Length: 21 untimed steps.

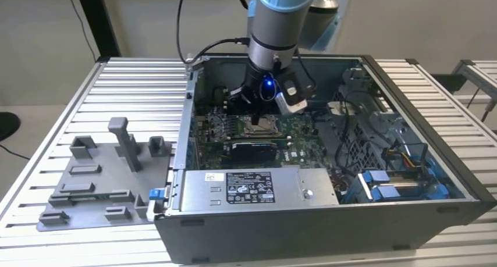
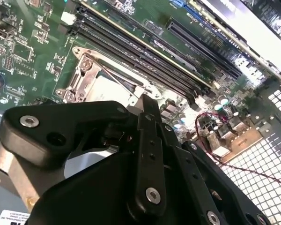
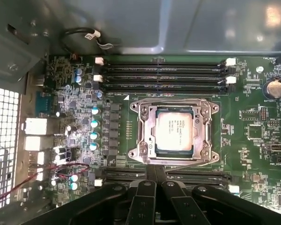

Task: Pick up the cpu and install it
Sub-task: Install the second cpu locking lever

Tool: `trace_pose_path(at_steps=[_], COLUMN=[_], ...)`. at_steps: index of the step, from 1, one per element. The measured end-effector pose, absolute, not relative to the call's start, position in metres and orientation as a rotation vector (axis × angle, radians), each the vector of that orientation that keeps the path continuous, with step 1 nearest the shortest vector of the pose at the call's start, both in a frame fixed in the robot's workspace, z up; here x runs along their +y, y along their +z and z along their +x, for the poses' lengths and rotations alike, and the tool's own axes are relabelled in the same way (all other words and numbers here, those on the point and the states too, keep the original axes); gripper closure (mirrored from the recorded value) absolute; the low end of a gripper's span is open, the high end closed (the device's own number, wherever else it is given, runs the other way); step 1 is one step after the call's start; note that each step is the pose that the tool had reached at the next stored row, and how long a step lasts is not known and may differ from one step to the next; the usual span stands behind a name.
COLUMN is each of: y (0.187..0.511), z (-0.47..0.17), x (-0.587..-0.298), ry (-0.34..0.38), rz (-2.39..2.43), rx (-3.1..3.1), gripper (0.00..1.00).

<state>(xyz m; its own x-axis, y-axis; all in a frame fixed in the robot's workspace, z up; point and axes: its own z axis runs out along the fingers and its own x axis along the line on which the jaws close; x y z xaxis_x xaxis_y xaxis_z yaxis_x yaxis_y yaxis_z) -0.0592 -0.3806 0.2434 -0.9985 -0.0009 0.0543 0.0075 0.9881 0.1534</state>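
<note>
fingers point(image 3: 155, 174) just beside seated cpu point(image 3: 173, 131)

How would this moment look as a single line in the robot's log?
cpu: seated in socket frame | gripper: above it, holding nothing | case: open

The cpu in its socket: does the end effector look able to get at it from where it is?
Probably yes. The cpu lies face up in the socket frame, uncovered, and the end effector hangs just beside it inside the open computer case, with nothing between them.

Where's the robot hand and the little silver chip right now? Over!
Gripper low inside the computer case, right above the socket frame. Cpu lying flat in that frame, not held. Nothing lying on it.
</note>
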Motion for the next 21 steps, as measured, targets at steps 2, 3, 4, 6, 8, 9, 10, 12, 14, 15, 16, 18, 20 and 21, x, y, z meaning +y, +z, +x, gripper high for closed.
trace_pose_path(at_steps=[2,3,4,6,8,9,10,12,14,15,16,18,20,21], y=[0.243,0.242,0.242,0.241,0.24,0.24,0.239,0.238,0.236,0.234,0.232,0.229,0.225,0.223], z=[-0.061,-0.062,-0.063,-0.065,-0.066,-0.067,-0.068,-0.071,-0.075,-0.078,-0.08,-0.084,-0.084,-0.084], x=[-0.38,-0.38,-0.38,-0.38,-0.38,-0.379,-0.379,-0.379,-0.378,-0.377,-0.376,-0.375,-0.375,-0.375], ry=[-0.238,-0.239,-0.239,-0.239,-0.24,-0.24,-0.24,-0.241,-0.241,-0.241,-0.241,-0.241,-0.242,-0.243], rz=[-0.022,-0.031,-0.038,-0.055,-0.07,-0.077,-0.085,-0.099,-0.107,-0.109,-0.11,-0.111,-0.112,-0.112], rx=[-3.079,-3.079,-3.08,-3.08,-3.081,-3.081,-3.081,-3.081,-3.081,-3.081,-3.081,-3.081,-3.081,-3.081], gripper=[1.0,1.0,1.0,1.0,1.0,1.0,1.0,1.0,1.0,1.0,1.0,1.0,1.0,1.0])
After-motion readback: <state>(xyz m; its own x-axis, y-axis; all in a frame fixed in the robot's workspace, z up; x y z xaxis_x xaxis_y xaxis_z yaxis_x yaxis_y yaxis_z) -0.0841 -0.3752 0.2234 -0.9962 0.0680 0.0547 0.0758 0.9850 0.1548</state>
